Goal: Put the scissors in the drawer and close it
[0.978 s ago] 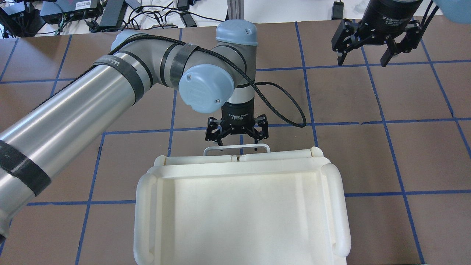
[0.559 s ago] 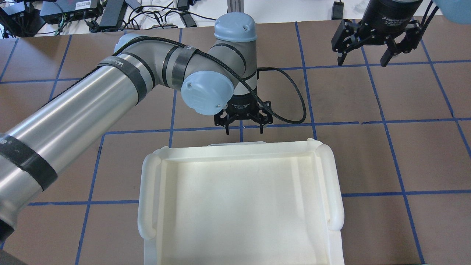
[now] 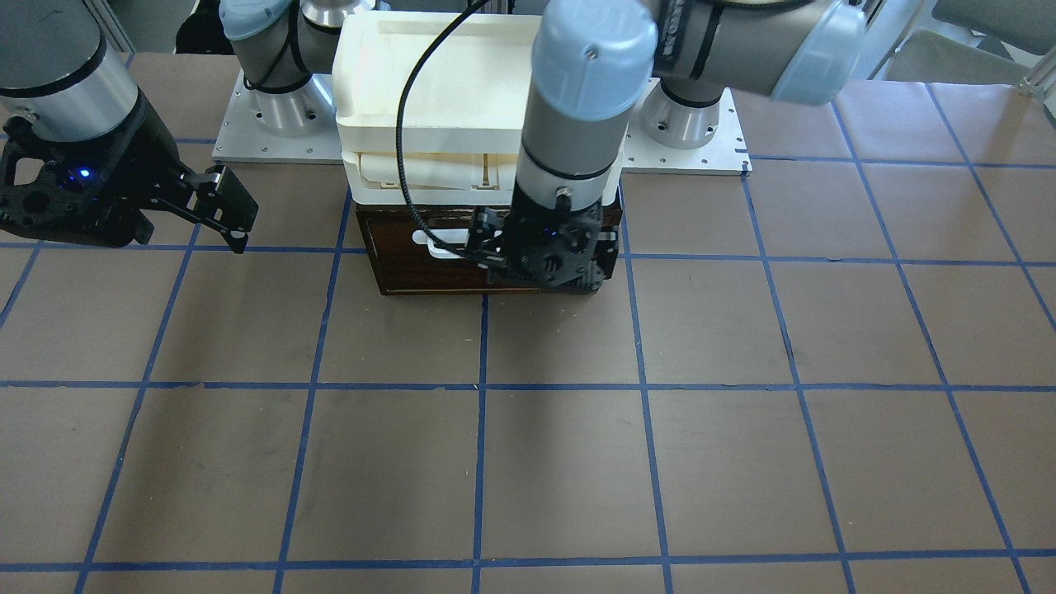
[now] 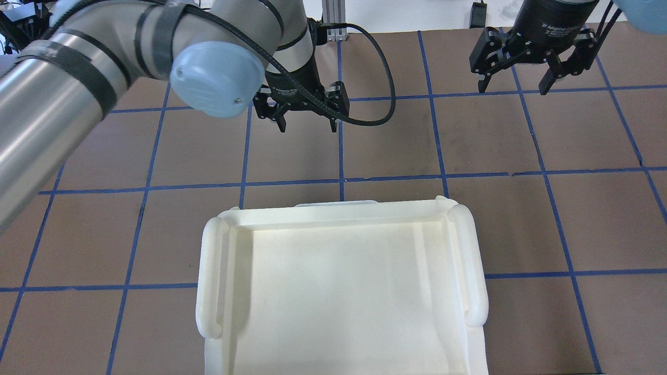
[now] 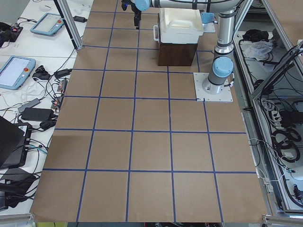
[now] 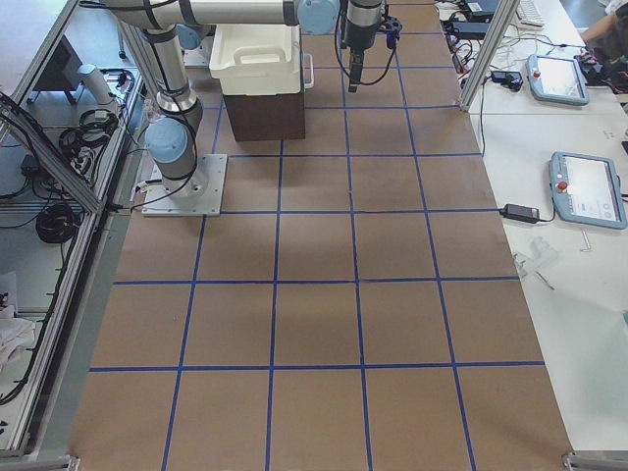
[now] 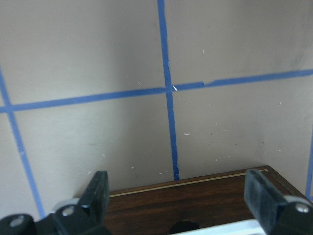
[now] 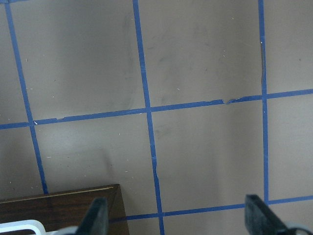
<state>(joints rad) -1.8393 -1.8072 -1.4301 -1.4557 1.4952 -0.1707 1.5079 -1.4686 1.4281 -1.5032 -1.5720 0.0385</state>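
Since the drawer (image 3: pixel 411 268) shows only its dark front beneath the cream tray (image 4: pixel 338 291), with the white handle (image 3: pixel 435 242) lying close against it, I judge it shut, and that accounts for how the rest is arranged. No scissors appear in any view. My guess is that they lie inside the drawer, hidden from every camera, though nothing here proves it.

The left pincer (image 4: pixel 307 125) hangs above the bench (image 4: pixel 521 219) in the upper middle of the overhead view, beyond the sliver of handle that peeks past the tray's far edge. It is spread wide and grips nothing. In its wrist view both fingers (image 7: pixel 99 195) frame the drawer's dark front and its lower edge, with bare bench beyond. That pose suits an arm with no pushing left to do. In the front-facing view it overlaps the drawer front, but that looks like height, not contact.

The right pincer (image 4: pixel 513 87) hovers at the upper right of the overhead view, likewise wide and empty, well apart from the drawer. It is probably parked there to leave the left arm room. The one doubt is whether the drawer is fully home, and these views cannot settle that.
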